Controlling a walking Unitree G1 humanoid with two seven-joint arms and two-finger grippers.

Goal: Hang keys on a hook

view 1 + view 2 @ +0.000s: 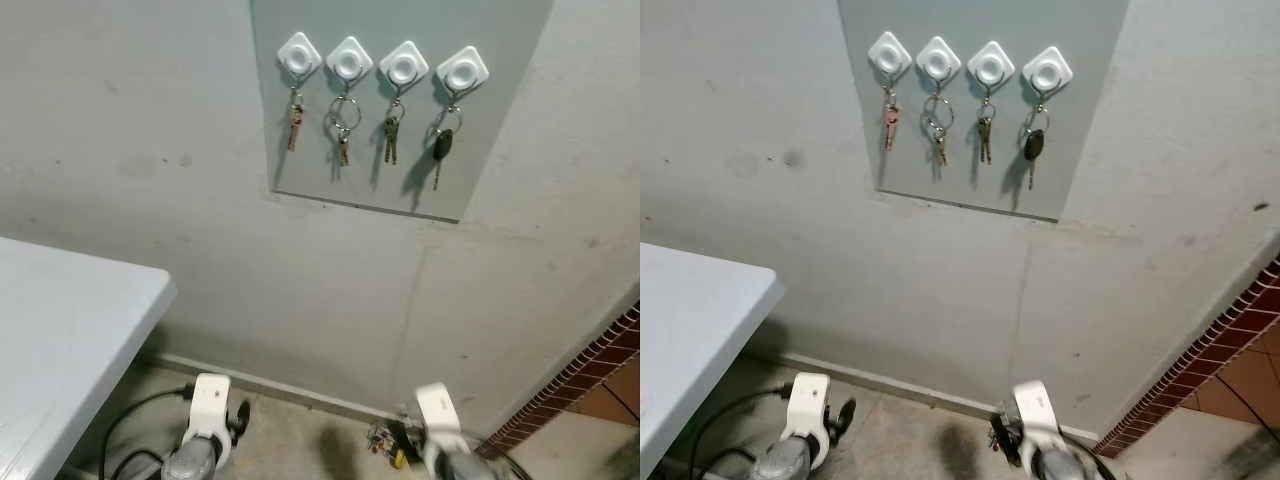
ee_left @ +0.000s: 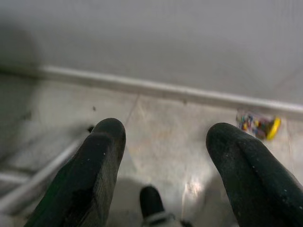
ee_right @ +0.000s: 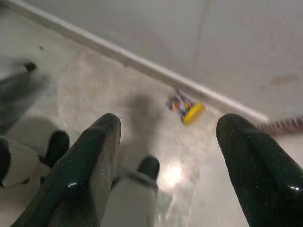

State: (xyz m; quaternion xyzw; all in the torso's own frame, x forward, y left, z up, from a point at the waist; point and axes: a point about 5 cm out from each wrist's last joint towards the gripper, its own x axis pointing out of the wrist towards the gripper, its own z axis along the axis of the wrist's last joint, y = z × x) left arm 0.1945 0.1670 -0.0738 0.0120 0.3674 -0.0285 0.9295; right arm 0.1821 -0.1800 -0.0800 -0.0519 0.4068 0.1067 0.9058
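With four key sets point(image 1: 343, 130) hanging on the wall hooks point(image 1: 349, 61), the task is looking done, both the left hand point(image 2: 161, 156) and right hand point(image 3: 165, 156) hanging released, grasping nothing.

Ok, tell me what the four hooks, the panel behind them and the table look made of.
Hooks: glossy white, probably moulded plastic, judging by the soft highlights and rounded diamond shape.
Panel: smooth, matte grey sheet, flatter than the mottled wall; whether metal or painted board is unclear.
Table: white top with a rounded moulded edge, likely plastic.
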